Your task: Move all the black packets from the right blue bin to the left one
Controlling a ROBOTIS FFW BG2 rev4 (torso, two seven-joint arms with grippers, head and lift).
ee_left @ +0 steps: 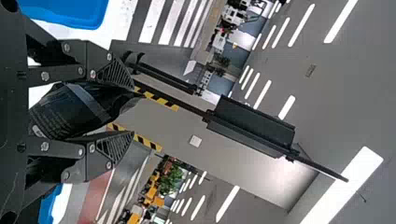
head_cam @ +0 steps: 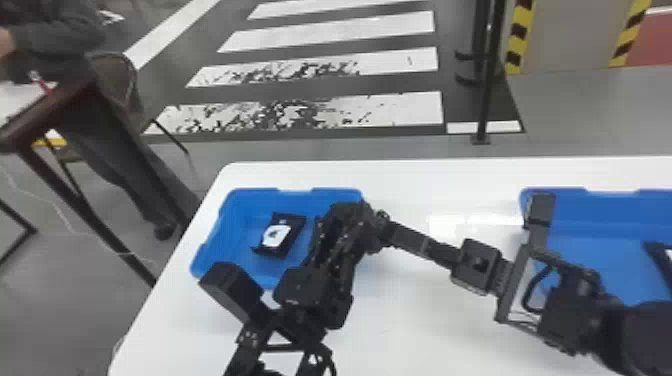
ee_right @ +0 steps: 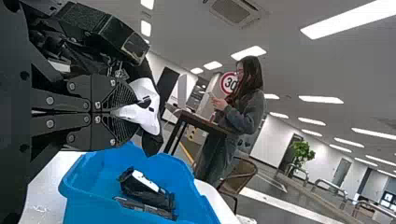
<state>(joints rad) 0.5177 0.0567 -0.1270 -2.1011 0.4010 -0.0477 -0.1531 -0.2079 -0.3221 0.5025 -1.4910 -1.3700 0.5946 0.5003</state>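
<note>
At the far left of your head view, a dark-edged table (head_cam: 47, 111) stands well apart from the white surface (head_cam: 425, 180). On that surface, left side, locate the left blue bin (head_cam: 212, 232). A black packet with a white label (head_cam: 285, 235) lies inside it; your right wrist view shows a second, flat dark item (ee_right: 147, 208) right beside this packet, in the same bin.

Your left arm enters from the bottom edge. Its pincer (head_cam: 350, 215) is over the right side of the left bin, with its fingers set apart around a black packet (ee_left: 74, 109), seen in your left wrist view.

Your right arm enters from the right edge and extends leftward. Its pincer (head_cam: 384, 227) is close to the left one; its fingers are pressed narrow on the corner of that same packet, which has a white label (ee_right: 147, 109).

At the right, the right blue bin (head_cam: 625, 196) contains a dark object (head_cam: 661, 257), cut off by the view's edge; you cannot identify it.
</note>
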